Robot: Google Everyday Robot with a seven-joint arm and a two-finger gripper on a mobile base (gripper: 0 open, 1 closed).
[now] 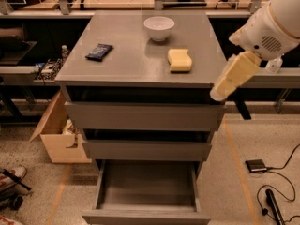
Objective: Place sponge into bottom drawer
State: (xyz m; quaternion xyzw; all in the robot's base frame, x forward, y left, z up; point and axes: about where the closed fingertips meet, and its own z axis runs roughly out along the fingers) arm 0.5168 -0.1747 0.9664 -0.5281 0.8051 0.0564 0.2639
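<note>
The pale yellow sponge [180, 60] lies on the grey cabinet top [126, 60], right of centre and in front of the white bowl [159, 28]. The bottom drawer [147, 187] is pulled out and shows an empty grey floor. The two drawers above it are slightly out. My gripper [220, 92] hangs at the end of the white arm, off the cabinet's right front corner. It points down and to the left, sits right of the sponge and well higher, and does not touch it.
A dark flat packet [99, 51] lies on the left of the top. A cardboard box [56, 137] stands on the floor at the left. A pedal [257, 165] and cables lie on the floor at the right. Benches run behind the cabinet.
</note>
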